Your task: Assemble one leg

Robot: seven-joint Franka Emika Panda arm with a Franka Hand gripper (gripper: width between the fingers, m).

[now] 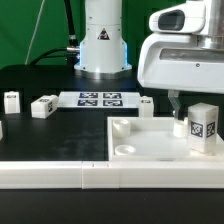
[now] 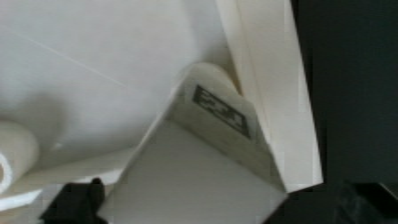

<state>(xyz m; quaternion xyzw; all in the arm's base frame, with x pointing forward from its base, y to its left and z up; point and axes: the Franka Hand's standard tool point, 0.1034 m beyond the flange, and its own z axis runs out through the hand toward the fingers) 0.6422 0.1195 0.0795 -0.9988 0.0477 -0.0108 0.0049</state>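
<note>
A leg (image 1: 203,126), a small white block with a black-and-white tag, stands upright on the exterior view's right part of the large white tabletop panel (image 1: 140,150). My gripper (image 1: 186,108) hangs just above the panel, over the leg. One finger shows on its left in the exterior view. In the wrist view the leg (image 2: 224,112) lies ahead of my gripper (image 2: 217,206). The dark fingertips (image 2: 75,202) stand wide apart with the leg's top between them. The jaws are open.
Four more legs lie on the black table: three at the exterior view's left (image 1: 11,100) (image 1: 43,107) and one behind the panel (image 1: 147,104). The marker board (image 1: 98,99) lies in front of the robot base. A long white rail (image 1: 90,176) runs along the front.
</note>
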